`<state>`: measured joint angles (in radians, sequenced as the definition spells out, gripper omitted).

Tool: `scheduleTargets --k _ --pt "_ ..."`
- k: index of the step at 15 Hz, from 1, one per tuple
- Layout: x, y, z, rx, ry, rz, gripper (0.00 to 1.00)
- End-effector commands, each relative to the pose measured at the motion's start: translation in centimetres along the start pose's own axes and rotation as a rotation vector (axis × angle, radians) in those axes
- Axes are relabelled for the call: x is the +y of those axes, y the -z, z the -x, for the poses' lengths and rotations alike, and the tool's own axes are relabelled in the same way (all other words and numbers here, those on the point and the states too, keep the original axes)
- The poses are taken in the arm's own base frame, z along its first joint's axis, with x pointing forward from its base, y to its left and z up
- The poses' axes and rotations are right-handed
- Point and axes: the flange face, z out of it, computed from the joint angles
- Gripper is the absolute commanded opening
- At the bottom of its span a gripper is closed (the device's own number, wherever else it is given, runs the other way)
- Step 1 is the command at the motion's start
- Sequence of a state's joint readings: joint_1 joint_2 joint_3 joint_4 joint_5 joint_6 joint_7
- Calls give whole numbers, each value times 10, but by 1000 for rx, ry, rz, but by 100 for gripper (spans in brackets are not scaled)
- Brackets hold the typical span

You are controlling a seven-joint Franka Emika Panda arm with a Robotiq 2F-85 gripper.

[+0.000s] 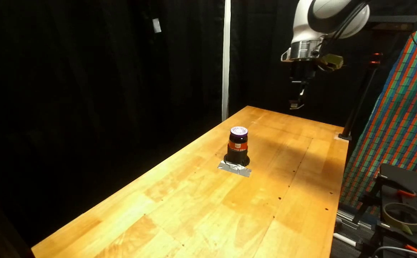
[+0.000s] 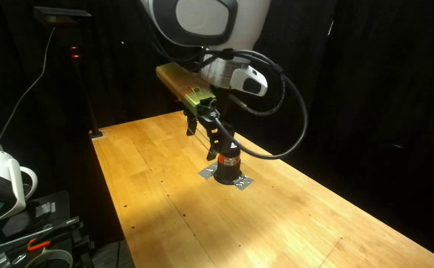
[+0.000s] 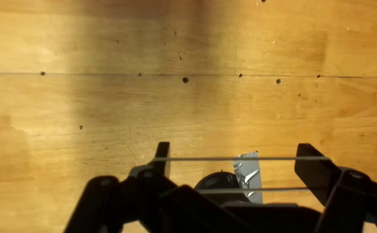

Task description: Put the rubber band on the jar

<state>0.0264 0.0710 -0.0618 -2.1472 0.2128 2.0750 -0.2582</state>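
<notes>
The jar point(image 1: 238, 146) is small and dark with an orange label and a pale lid. It stands upright in a black holder point(image 1: 236, 157) on the wooden table. In an exterior view the jar point(image 2: 229, 160) shows partly behind the gripper and cable. My gripper point(image 2: 201, 144) is open, raised above the table and off to one side of the jar; it also shows in an exterior view point(image 1: 296, 105). In the wrist view the rubber band point(image 3: 204, 159) is stretched in two strands between the spread fingers point(image 3: 235, 155). There the holder's base point(image 3: 219, 181) shows partly below; the gripper hides the jar.
Grey tape strips point(image 1: 235, 169) hold the holder to the table point(image 1: 201, 215). A black cable point(image 2: 304, 115) loops from the wrist beside the jar. A lamp post point(image 1: 360, 96) stands at the table's far corner. A side cart point(image 1: 405, 179) holds a tape roll and tools.
</notes>
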Motion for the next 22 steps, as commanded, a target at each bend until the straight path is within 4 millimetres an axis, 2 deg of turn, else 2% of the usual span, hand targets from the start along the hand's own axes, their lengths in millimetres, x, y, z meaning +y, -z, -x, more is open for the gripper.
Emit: scheduleTargets --k 1,5,8,11,16,22 --pt "-20 -18 -70 -14 62 -6 100" --pt "-36 -43 -125 -29 118 33 100" --pt "-40 -49 -155 0 139 57 100" --pt "-42 -52 -172 27 161 67 100" --pt "-56 -54 -192 49 187 77 100" --pt "-72 -74 -206 25 211 94 100"
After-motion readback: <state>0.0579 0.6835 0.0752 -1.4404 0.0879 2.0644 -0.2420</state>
